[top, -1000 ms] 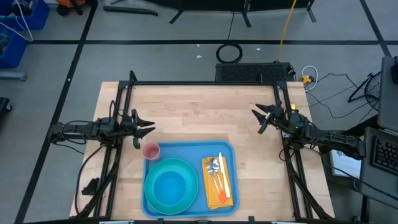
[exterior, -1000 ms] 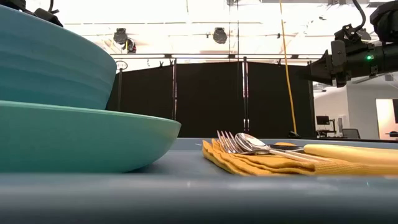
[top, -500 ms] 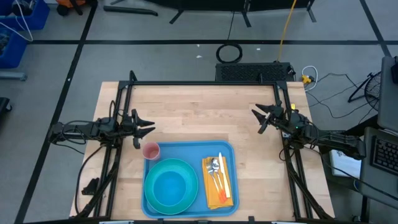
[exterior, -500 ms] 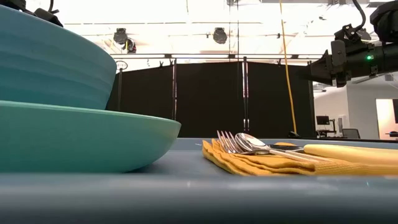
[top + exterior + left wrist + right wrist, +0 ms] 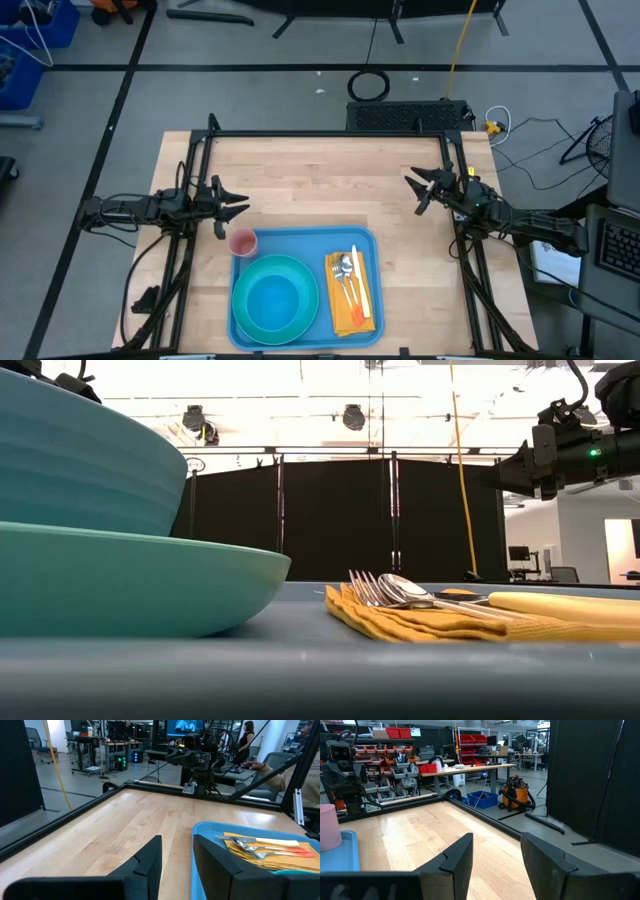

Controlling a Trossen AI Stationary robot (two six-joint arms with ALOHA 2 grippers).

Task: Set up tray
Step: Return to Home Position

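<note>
Fingers parted, the left gripper (image 5: 232, 210) hovers at the bench's (image 5: 330, 170) left side; the right gripper (image 5: 412, 194), likewise spread, hovers at its right. The tray (image 5: 300, 243) lies at the near edge, carrying a pink cup (image 5: 243, 242), teal bowl (image 5: 275, 300) and yellow napkin (image 5: 352, 312) topped with cutlery (image 5: 350, 275). Low view: bowl and napkin fill the foreground. Left wrist view: the tray sits just past the spread fingers (image 5: 150, 862). Right wrist view: the cup stands off beyond that arm's gapped fingers.

1. Tray (image 5: 300, 238) on counter (image 5: 320, 175), centred at the near edge.
2. Left part of tray: plate (image 5: 150, 590), with bowl (image 5: 80, 460) sitting in it.
3. Far-left corner of tray: cup (image 5: 243, 242), upright, just behind the plate.
4. Right part of tray: napkin (image 5: 352, 318). On it, left to right: fork (image 5: 362, 588), spoon (image 5: 402, 586), knife (image 5: 560, 603).
5. Left claw (image 5: 244, 204) over counter just behind the cup. Right claw (image 5: 412, 193) over counter's right side, apart from tray.
</note>
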